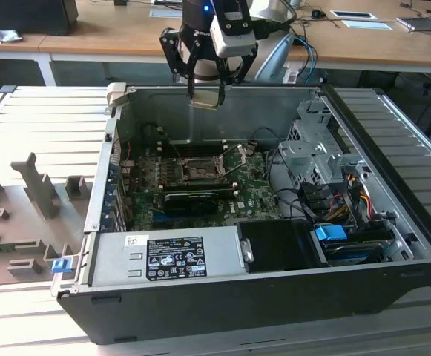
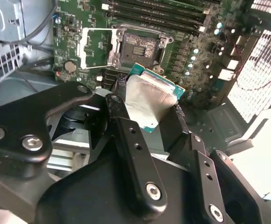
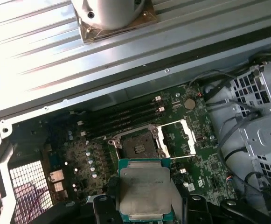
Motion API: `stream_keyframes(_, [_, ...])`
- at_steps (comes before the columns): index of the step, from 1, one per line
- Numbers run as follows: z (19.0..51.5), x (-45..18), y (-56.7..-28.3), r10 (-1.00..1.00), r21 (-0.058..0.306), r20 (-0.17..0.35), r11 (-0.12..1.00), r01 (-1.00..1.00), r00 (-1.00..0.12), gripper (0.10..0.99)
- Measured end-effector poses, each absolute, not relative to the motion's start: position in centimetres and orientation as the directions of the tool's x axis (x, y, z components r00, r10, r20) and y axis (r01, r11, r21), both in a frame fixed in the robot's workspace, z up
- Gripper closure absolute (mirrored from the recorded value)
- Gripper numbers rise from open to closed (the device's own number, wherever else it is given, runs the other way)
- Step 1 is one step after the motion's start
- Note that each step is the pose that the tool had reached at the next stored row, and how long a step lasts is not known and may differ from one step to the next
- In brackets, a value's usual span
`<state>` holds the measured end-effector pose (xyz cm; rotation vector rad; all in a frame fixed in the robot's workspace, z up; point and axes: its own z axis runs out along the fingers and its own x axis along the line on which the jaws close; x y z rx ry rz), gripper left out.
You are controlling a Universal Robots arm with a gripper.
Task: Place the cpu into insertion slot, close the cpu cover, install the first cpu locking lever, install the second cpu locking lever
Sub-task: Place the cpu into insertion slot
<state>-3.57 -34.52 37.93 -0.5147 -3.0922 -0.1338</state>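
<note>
My gripper [image 1: 205, 99] hangs over the inside of the open computer case, shut on the cpu [image 1: 204, 102]. In both wrist views the cpu [image 2: 150, 99] [image 3: 144, 186] shows a silvery face and green edge, held by its sides between the black fingers [image 2: 118, 88] [image 3: 108, 196]. Well below it on the green motherboard [image 1: 252, 196] lies the insertion slot [image 1: 200, 169] [image 2: 139, 45] [image 3: 137, 144], dark in the centre and uncovered. The cpu cover [image 2: 95, 46] [image 3: 178, 136] is swung open beside the slot. Thin levers [image 1: 234, 154] stand raised near the slot.
A silver power supply [image 1: 167, 256] and a black shroud [image 1: 278, 245] fill the case's front. A metal drive cage [image 1: 311, 156] and cables [image 1: 341, 200] sit at the exterior view's right. Grey fixtures [image 1: 37, 185] stand on the ribbed table at the left.
</note>
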Motion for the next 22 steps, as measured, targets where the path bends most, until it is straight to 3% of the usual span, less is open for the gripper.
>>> stream_keyframes(22, [37.34, -3.57, -34.55, 0.463, 0.079, 0.016, 0.883, 0.463, -0.886, 0.557])
